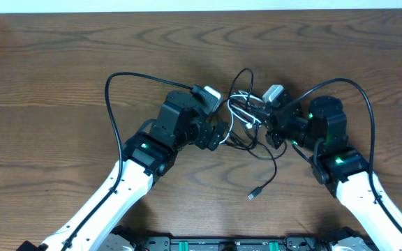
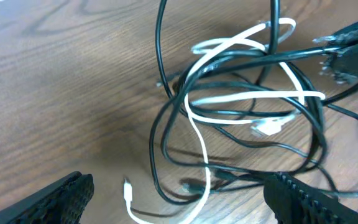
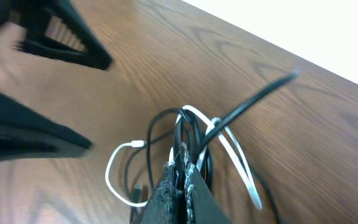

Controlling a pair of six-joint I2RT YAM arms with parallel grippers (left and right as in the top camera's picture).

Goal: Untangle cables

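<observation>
Holding the left gripper point(image 2: 179, 183) wide open and empty, just in front of the tangled black and white cables point(image 2: 247, 96) held up above the counter point(image 2: 55, 93). At the right side of the tangle, pinching some black strands with the right gripper point(image 3: 180, 163), closed tight.

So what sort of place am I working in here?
Probably a robotics lab or test bench rather than a home: a wood-grain table, the left arm and right arm reaching in from its near edge, and a tangle of black and white cables between them.
</observation>
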